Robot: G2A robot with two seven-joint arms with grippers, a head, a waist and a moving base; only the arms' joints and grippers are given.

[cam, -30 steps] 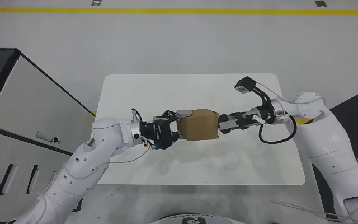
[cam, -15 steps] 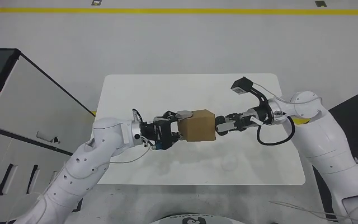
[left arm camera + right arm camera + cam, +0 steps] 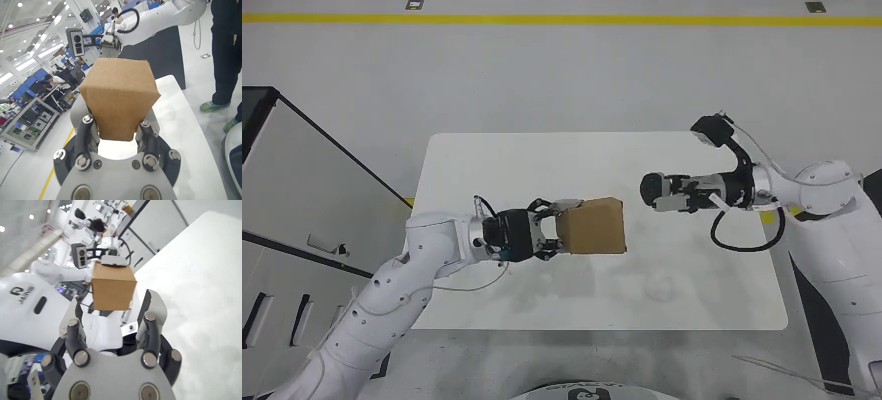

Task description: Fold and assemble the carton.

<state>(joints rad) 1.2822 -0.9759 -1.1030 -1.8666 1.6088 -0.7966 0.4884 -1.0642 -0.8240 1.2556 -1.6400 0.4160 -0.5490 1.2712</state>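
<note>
A brown carton, folded into a closed box, hangs above the middle of the white table. My left gripper is shut on the carton's near end, one finger on either side. My right gripper is open with nothing between its fingers. It hovers apart from the carton, to its right and a little farther back.
A light grey cabinet stands off the table's left side. A person's legs and shoes are beside the table's edge. The right arm's camera bracket sticks up above its wrist.
My right gripper has let go of the carton's right end, opened, and pulled back to the right and away. The left gripper has turned slightly, still holding the carton.
</note>
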